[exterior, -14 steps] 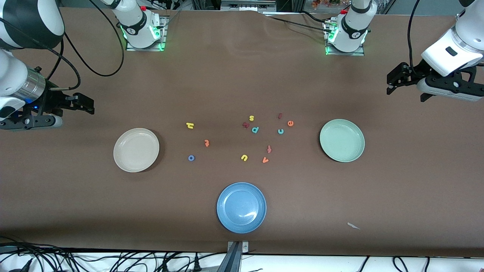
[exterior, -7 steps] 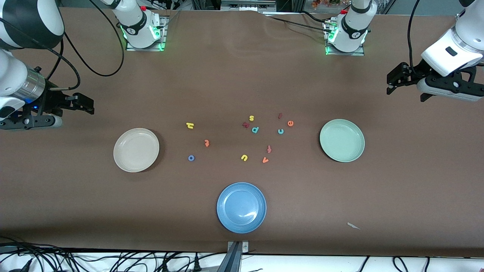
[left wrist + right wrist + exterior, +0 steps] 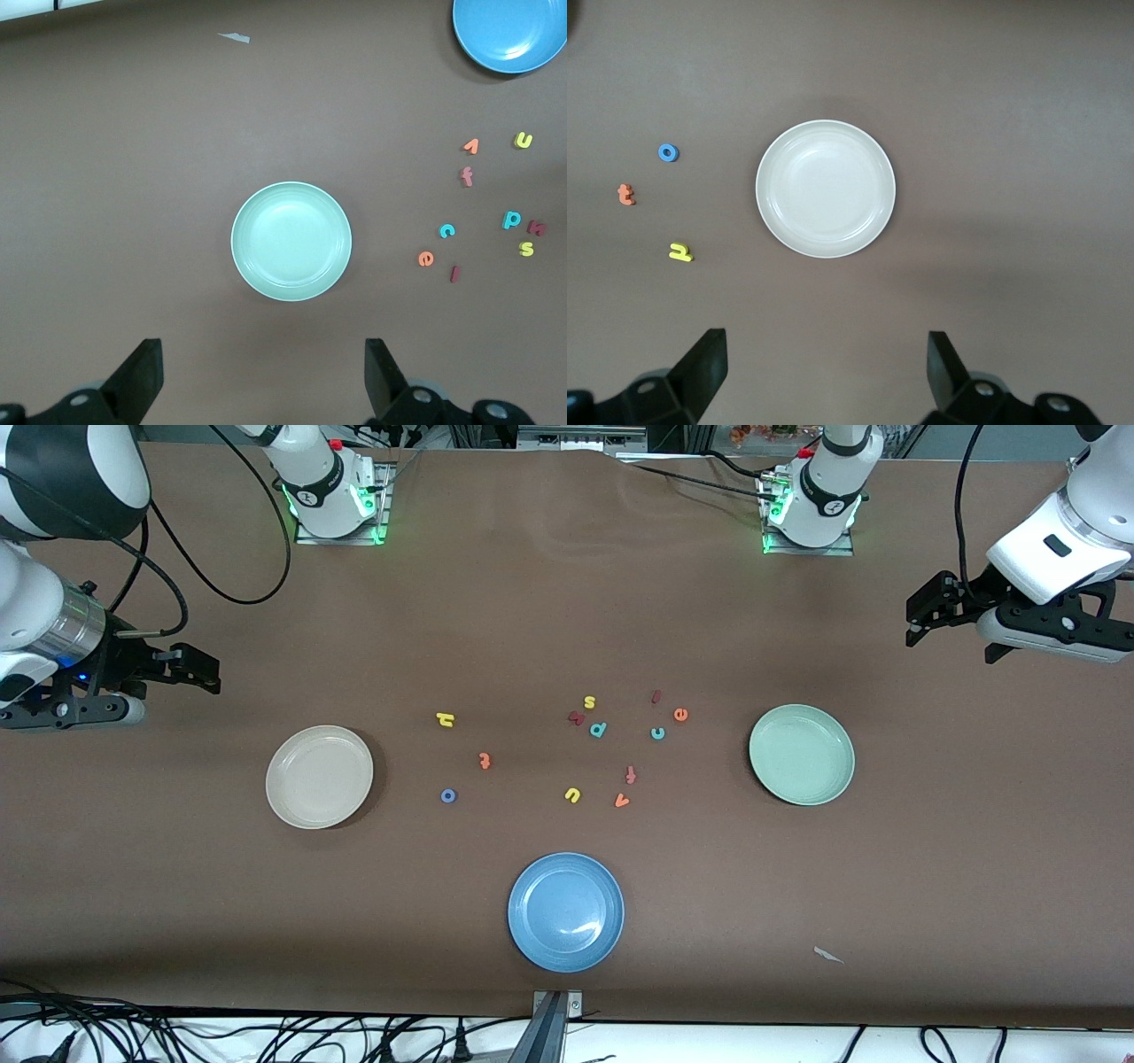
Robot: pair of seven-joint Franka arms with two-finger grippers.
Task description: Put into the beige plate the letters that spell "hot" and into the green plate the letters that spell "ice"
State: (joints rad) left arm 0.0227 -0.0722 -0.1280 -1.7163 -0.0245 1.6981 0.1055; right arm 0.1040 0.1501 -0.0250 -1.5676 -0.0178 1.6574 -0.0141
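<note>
Brown matte cloth [image 3: 567,602] covers the table; on it we count three round shallow plates and twelve small foam letters.

Plates, all plain and bare: beige plate [image 3: 319,777] at centre-left of the front view, green plate [image 3: 802,755] at centre-right, blue plate [image 3: 566,911] at lower centre.

Letters for "hot", grouped nearest the beige plate: yellow h [image 3: 446,719], orange t [image 3: 484,760], blue ring-shaped o [image 3: 448,795]. All three lie flat on the cloth, apart from each other.

Letters for "ice", grouped nearest the green plate: dark red bar-like i [image 3: 656,696], orange e [image 3: 680,714], teal c [image 3: 657,732].

Others in the middle: yellow s [image 3: 589,702], dark red n [image 3: 576,717], teal p [image 3: 598,730], dull red f [image 3: 631,774], yellow u [image 3: 572,794], orange v [image 3: 622,801].

We see the left gripper [image 3: 266,376] over bare cloth at the frame's right edge, jaws spread wide and holding nothing. Right gripper [image 3: 824,372], at the frame's left edge, likewise spread and holding nothing.
</note>
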